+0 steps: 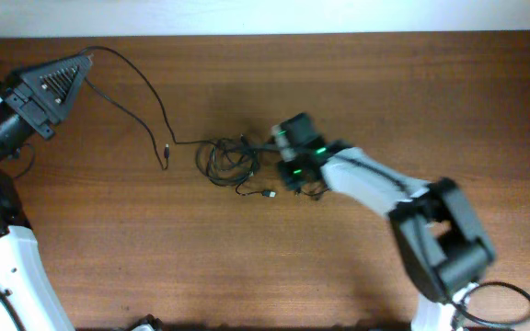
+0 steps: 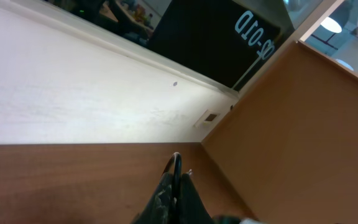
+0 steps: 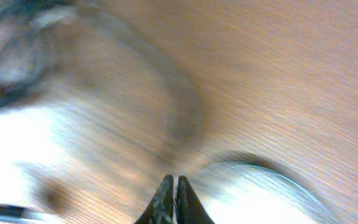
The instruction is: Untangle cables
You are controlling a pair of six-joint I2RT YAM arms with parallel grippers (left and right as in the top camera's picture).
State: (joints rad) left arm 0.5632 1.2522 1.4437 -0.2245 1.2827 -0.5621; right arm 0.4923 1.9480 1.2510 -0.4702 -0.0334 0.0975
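Note:
A thin black cable (image 1: 145, 87) is stretched from my left gripper (image 1: 87, 59) at the far left. One strand runs to the knotted bundle of cables (image 1: 231, 161) at mid-table. The other strand ends in a small plug (image 1: 166, 165). In the left wrist view the jaws (image 2: 178, 175) are shut on this wire (image 2: 176, 160). My right gripper (image 1: 293, 165) sits at the bundle's right edge. In the blurred right wrist view its jaws (image 3: 174, 182) are shut just above the wood. Whether they hold a wire does not show. A loose plug (image 1: 270, 194) lies in front of the bundle.
The brown wooden table (image 1: 385, 101) ends at a white wall (image 2: 73, 93) along the back. A wooden side panel (image 2: 303, 124) stands near the left gripper. The thicker arm cable (image 1: 509, 294) loops at the right arm's base.

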